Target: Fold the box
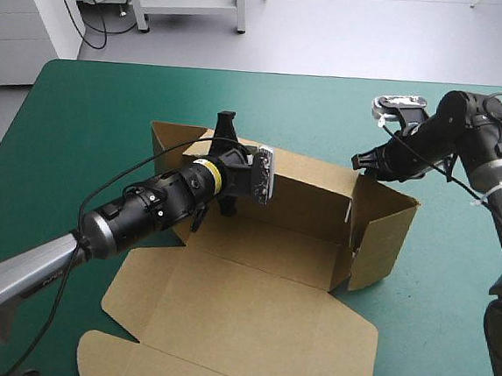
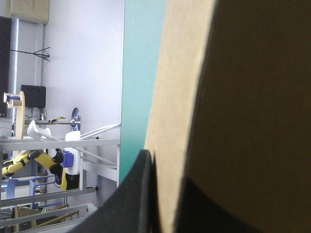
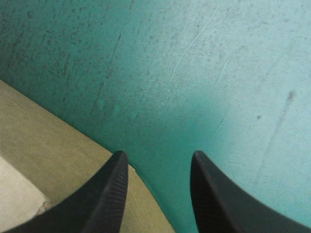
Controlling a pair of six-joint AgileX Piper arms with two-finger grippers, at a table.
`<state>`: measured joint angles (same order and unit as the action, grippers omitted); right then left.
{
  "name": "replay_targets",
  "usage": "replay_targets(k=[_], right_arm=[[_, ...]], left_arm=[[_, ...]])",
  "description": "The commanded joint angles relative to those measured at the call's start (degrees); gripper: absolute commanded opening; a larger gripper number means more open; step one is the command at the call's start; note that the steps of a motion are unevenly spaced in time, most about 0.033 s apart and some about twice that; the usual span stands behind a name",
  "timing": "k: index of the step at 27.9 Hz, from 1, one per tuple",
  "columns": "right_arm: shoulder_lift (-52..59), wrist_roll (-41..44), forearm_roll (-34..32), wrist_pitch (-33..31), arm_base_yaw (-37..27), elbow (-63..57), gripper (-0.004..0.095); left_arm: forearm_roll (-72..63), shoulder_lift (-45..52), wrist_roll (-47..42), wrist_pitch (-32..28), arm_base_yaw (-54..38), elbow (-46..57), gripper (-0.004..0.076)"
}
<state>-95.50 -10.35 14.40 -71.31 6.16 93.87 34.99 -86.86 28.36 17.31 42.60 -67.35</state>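
Note:
The brown box (image 1: 252,276) lies mid-table, its back wall and right side wall raised and its lid flat toward the front edge. My left gripper (image 1: 234,164) straddles the back wall near its left end, one black finger on each side. In the left wrist view the board (image 2: 180,121) stands between the fingers (image 2: 131,194), and the gripper (image 2: 167,194) is shut on it. My right gripper (image 1: 363,160) hovers just behind the box's back right corner. It is open (image 3: 158,160) over bare cover, with a box edge (image 3: 48,155) beside one finger.
Teal-green cover (image 1: 88,139) shows left, right and behind the box, widest at the left and at the right front (image 1: 431,344). The table's far edge (image 1: 270,73) runs behind both grippers. The raised right wall (image 1: 383,239) stands beside the right arm.

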Motion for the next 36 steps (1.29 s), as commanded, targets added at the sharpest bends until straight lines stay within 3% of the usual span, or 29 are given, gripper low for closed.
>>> replay_targets(k=[1, 11, 18, 26, 31, 36], right_arm=[[6.1, -0.7, 1.9, -0.4, -0.5, -0.9, 0.0393], [16.3, -5.4, 1.5, -0.4, -0.5, -14.5, 0.0393], [21.2, -12.0, 10.3, -0.3, -0.5, -20.6, 0.0393], [24.6, -15.1, 13.7, 0.1, -0.4, -25.7, 0.0393], [25.8, -17.5, 18.6, 1.7, -0.1, -28.7, 0.0393], [26.2, -15.0, 17.9, 7.6, 3.9, -30.2, 0.0393]], left_arm=[[-1.7, 1.3, -1.3, 2.0, -0.1, -0.6, -0.0008], [-2.1, 0.9, -0.2, 2.2, -0.2, -0.6, -0.0008], [-2.1, 0.9, 0.6, 4.0, -0.2, -0.6, -0.0008], [-2.1, 0.9, 0.8, 5.1, -0.2, -0.6, -0.0008], [-2.1, 0.9, 0.8, 5.2, -0.2, -0.6, -0.0008], [-2.5, 0.9, 0.8, 6.3, -0.1, -0.6, -0.0008]])
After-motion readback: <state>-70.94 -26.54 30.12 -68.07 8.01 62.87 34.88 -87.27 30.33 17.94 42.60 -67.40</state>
